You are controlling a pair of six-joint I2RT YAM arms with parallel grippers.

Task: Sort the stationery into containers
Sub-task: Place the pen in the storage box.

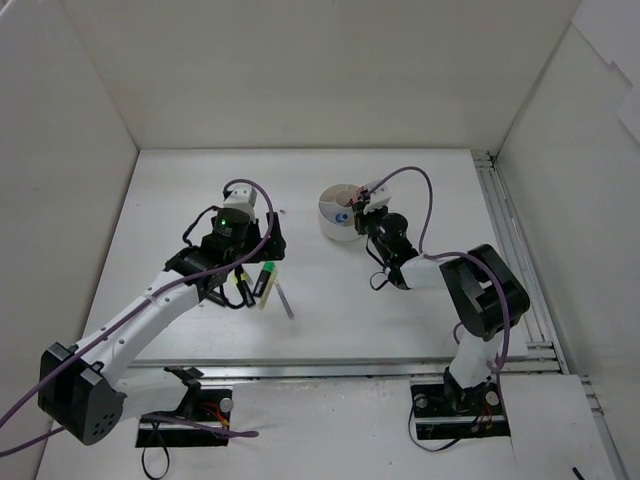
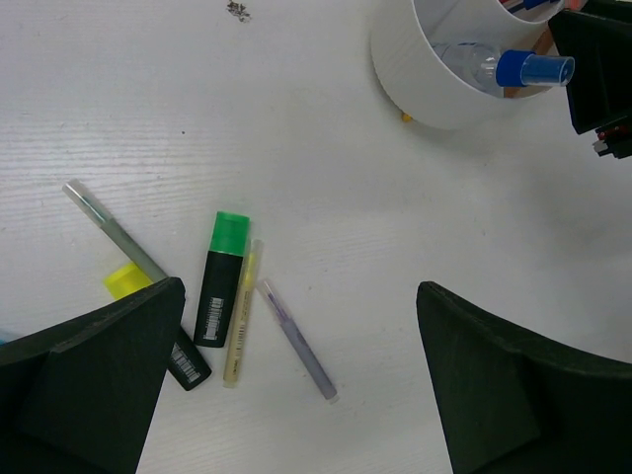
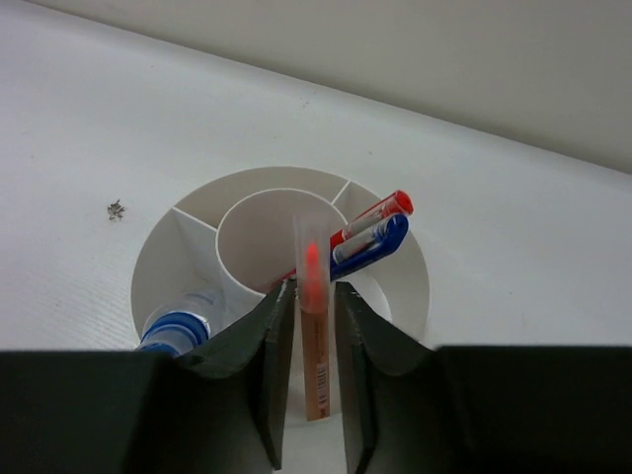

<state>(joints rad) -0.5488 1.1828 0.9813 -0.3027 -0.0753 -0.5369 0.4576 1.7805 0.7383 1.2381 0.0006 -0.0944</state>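
The white divided tub (image 1: pixel 338 213) stands mid-table and also shows in the left wrist view (image 2: pixel 434 84) and the right wrist view (image 3: pixel 188 247). It holds a clear blue-capped tube (image 3: pixel 170 331) and a red and a blue pen (image 3: pixel 370 237). My right gripper (image 3: pixel 314 288) is shut on a beige pen with a clear cap and red tip (image 3: pixel 314 341), at the tub's right rim. My left gripper (image 2: pixel 301 395) is open and empty above a green-capped highlighter (image 2: pixel 225 278), a yellowish pen (image 2: pixel 240 321), a thin grey-purple pen (image 2: pixel 296 341), a grey pen (image 2: pixel 114 232) and a yellow-capped highlighter (image 2: pixel 126 279), which is half hidden by a finger.
White walls close the table on the left, back and right. A metal rail (image 1: pixel 510 240) runs along the right edge. A small dark speck (image 2: pixel 237 10) lies on the table left of the tub. In the top view the loose stationery (image 1: pixel 265 282) lies under the left wrist.
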